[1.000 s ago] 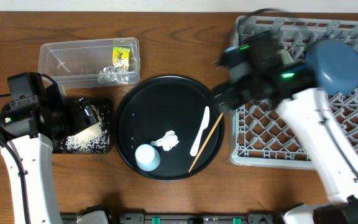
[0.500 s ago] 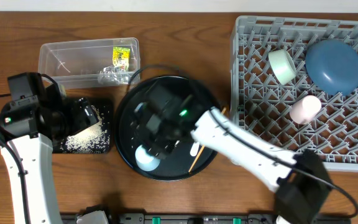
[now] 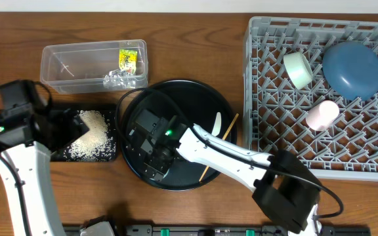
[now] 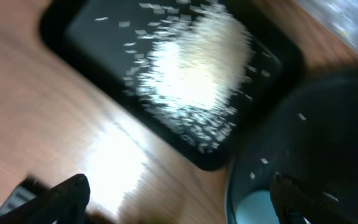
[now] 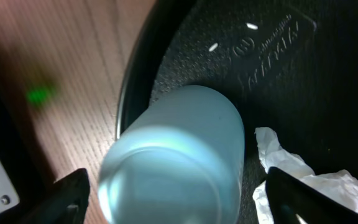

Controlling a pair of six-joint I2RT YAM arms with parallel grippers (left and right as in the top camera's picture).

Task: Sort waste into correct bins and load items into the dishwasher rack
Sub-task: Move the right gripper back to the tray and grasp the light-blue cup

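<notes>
My right gripper (image 3: pixel 155 160) is low over the large round black tray (image 3: pixel 195 95), open, with a finger on each side of the pale blue cup (image 5: pixel 179 149), which stands upside down by the tray rim. A crumpled whitish scrap (image 5: pixel 291 174) lies just beside the cup. My left gripper (image 3: pixel 65 126) is open and empty above the table next to the shallow black tray (image 3: pixel 107 155), which holds loose white rice (image 4: pixel 191 68). The white knife (image 3: pixel 216 122) and the chopstick (image 3: pixel 229 130) lie on the round tray. The rack (image 3: pixel 261 131) holds the dark blue bowl (image 3: pixel 353 69), mint-green bowl (image 3: pixel 298 69) and pink cup (image 3: pixel 323 115).
The clear tub (image 3: pixel 71 62) at the back left holds the yellow-green wrapper (image 3: pixel 128 60) and whitish scraps (image 3: pixel 120 80). A few rice grains (image 5: pixel 232 36) lie on the round tray. My right arm stretches across the round tray from the front right.
My right arm swung from the rack over to the round tray and came down around the pale blue cup. My left gripper drew back left, uncovering the rice on the black tray.
</notes>
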